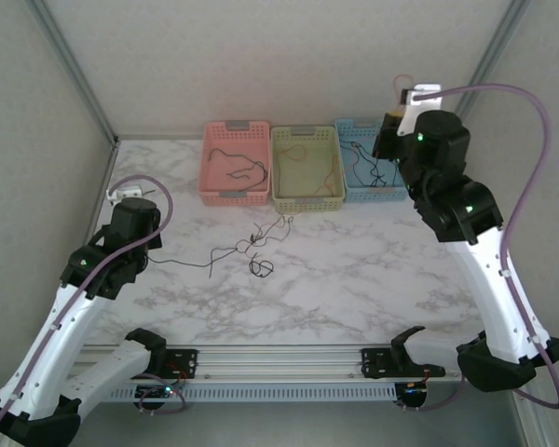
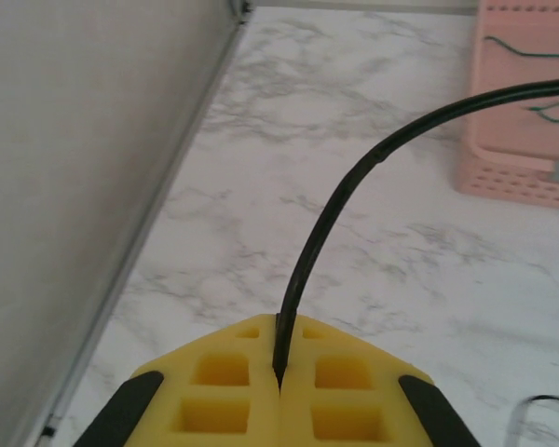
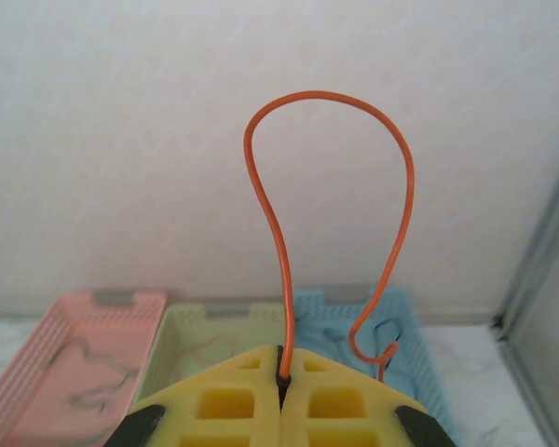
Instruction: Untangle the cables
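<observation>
Three baskets lined the far edge of my white marbled counter: pink basket, green basket, blue basket. Pale walls closed it in. My left tool was clenched on a black cable leading toward the tangle of cables mid-counter. My right tool, high above the blue basket, pinched an orange cable.

The counter is bare across its near half and right side, leaving wide room for a hand. The pink basket, green basket and blue basket stand side by side and close off the far edge. The tangle of cables lies mid-counter just before them. A black cable, pinched in the left hand, bars the left side low down. The side wall crowds that hand. The right hand, clamped on an orange cable, hangs over the blue basket.
</observation>
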Tool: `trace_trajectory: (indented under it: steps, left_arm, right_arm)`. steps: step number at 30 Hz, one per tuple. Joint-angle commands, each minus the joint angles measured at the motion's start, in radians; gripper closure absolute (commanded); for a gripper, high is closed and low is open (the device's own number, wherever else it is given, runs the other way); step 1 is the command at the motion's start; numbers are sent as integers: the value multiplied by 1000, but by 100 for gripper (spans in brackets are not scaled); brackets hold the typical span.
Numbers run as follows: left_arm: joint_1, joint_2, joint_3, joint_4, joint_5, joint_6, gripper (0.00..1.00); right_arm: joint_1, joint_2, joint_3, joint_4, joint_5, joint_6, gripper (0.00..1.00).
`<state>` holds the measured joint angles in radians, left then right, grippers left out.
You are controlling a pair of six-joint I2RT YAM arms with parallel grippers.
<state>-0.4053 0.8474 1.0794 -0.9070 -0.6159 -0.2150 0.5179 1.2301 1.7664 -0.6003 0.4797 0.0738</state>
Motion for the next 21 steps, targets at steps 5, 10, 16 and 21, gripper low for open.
trace_trajectory:
  steps: [5,10,16,21]
  left_arm:
    - [29,67,12,-46,-197,30,100]
    - [51,189,24,-58,-192,32,100]
    - [106,304,22,-56,-147,37,100]
    - [209,435,47,-65,-76,25,100]
  right_arm:
    - [-16,-12,182,94,281,-146,100]
    - [-17,-54,219,104,361,-217,100]
    - [-17,-149,205,121,408,-273,100]
    - [-18,-225,223,63,372,-228,100]
